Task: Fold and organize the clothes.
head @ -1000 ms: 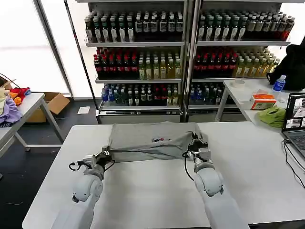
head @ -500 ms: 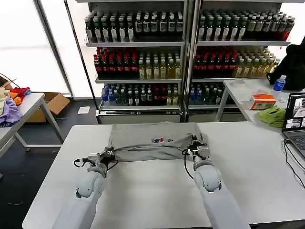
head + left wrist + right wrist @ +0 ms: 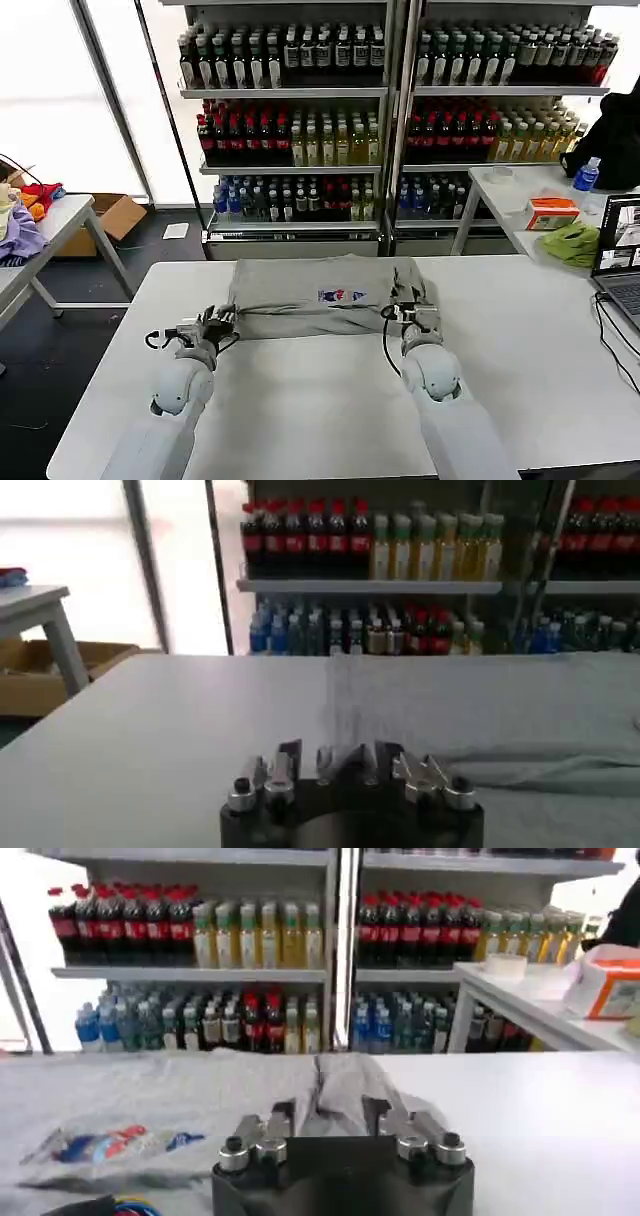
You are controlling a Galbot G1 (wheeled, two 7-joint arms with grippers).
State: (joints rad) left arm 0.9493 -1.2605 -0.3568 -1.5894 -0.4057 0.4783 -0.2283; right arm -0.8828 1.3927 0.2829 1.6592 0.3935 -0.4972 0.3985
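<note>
Flat on white table: light grey cotton T-shirt. Left gripper and right gripper at its near corners; both open.

— Any lettering you can actually read here?
— None. The grey T-shirt has a small multicoloured chest print, but no letters can be made out in it
— The bottles on the shelves?
— Labels too small to read. Same for the orange box on the side table and the laptop screen
— So no brand, number or sign?
— Nothing legible
</note>
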